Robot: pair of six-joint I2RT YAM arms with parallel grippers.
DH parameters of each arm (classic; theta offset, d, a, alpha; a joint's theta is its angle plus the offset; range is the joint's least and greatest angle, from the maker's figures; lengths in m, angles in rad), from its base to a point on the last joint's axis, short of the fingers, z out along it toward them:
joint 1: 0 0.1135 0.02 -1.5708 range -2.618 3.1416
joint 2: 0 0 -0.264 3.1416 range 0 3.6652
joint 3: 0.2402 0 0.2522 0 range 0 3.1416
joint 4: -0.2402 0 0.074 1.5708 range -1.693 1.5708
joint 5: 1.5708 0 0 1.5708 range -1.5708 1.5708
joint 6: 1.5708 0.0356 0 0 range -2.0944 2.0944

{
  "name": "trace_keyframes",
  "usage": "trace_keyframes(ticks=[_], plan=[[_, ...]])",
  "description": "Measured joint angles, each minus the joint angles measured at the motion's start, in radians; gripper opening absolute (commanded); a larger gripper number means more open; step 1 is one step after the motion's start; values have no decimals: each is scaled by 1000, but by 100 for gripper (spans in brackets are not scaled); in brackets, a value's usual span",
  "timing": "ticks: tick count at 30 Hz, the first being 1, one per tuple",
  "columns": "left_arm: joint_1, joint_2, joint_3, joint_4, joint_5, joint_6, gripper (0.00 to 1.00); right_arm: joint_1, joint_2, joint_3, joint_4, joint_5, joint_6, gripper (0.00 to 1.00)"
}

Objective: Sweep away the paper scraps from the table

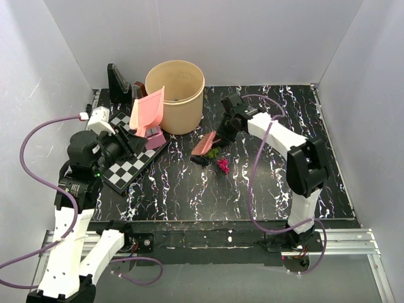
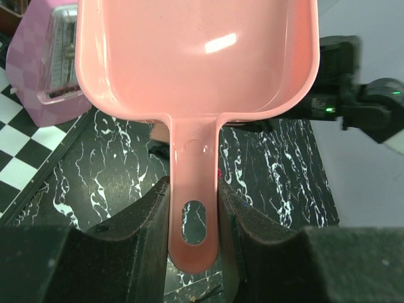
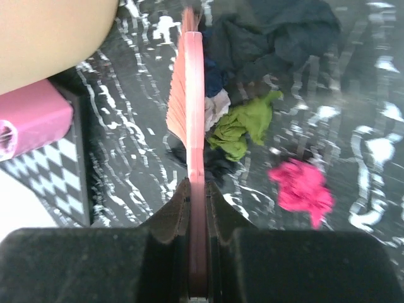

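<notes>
Black, white-veined table (image 1: 189,196) runs out from the arm bases inside a plain white booth. Nearest, on the left, a chessboard (image 1: 129,167) lies on it. Above that the left gripper (image 2: 194,205) is clamped on the handle of a pink dustpan (image 2: 196,57), which hangs in the air well apart from the rubbish. Its pan shows nothing inside in the wrist view.

Toward the middle, the paper scraps (image 1: 223,165) lie on the table in one loose cluster. A magenta wad is nearest, then a green one and a white one, with several dark ones behind. I see no strays elsewhere.

Just past them the right gripper (image 3: 197,202) is pinched tight on the handle of a pink brush (image 3: 189,95). The brush head sits at the pile's edge, on the side toward the bin, against the white and green wads. Farthest back stands a tan bin (image 1: 177,95).

Gathering looks largely done, but nothing has been collected yet. What remains, I judge, is to lower the dustpan beside the pile, sweep the wads into it and carry them off, likely to the bin.
</notes>
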Motion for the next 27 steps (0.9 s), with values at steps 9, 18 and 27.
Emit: trace_keyframes(ticks=[9,18,27], plan=[[0,-6,-100,-11,35,5,0,-7,-242,-90,-190,232,-168,1],[0,-25,-123,-25,41,27,0,-9,-304,-105,-65,-96,-369,1],[0,-52,-123,-47,28,43,0,82,-242,-102,50,-277,-385,1]])
